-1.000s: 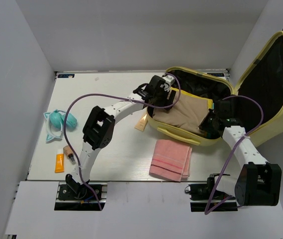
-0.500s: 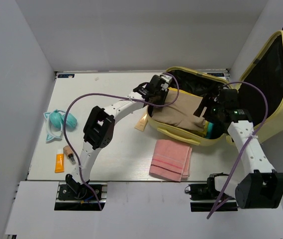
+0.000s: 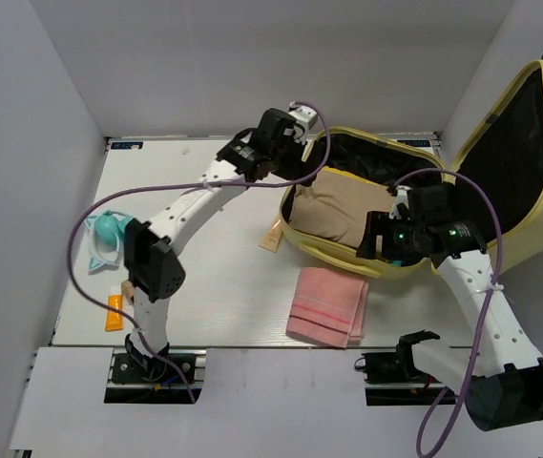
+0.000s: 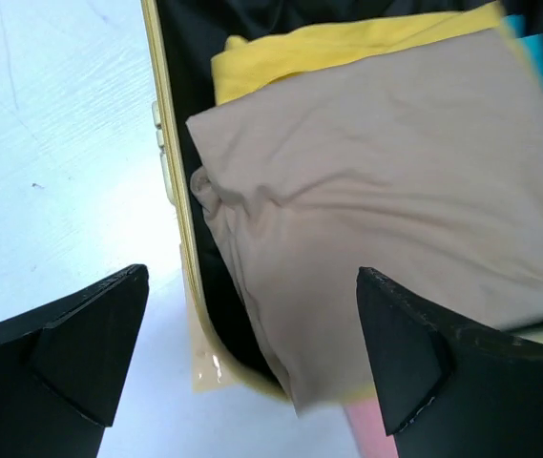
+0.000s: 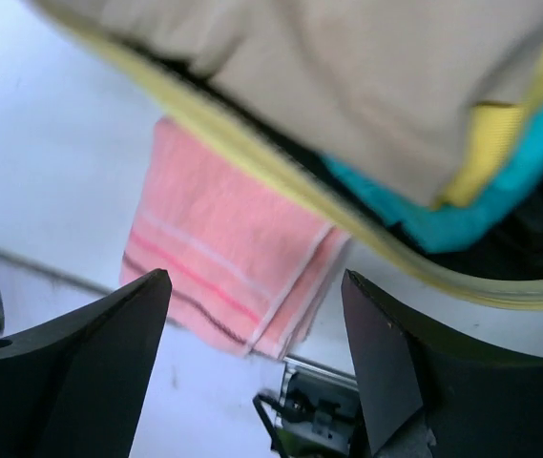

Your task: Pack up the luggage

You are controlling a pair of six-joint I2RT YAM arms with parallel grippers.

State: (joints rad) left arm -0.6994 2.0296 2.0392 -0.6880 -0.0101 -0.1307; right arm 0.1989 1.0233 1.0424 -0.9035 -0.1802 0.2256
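Mostly hidden, yellow garment (image 4: 347,48) under beige cloth (image 4: 395,191), luggage (image 3: 340,256) lid cropped.

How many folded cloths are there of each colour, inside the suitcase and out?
Beige folded garment in the pale yellow hard-shell suitcase: 1
Yellow folded cloth beneath it: 1
Turquoise cloth in the suitcase: 1
Pink striped folded towel on the white table: 1
Total: 4

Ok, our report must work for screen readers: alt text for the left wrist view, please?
A folded beige garment lies in the open luggage, over a yellow one. The left hand hangs open above it, holding nothing; white table at left.
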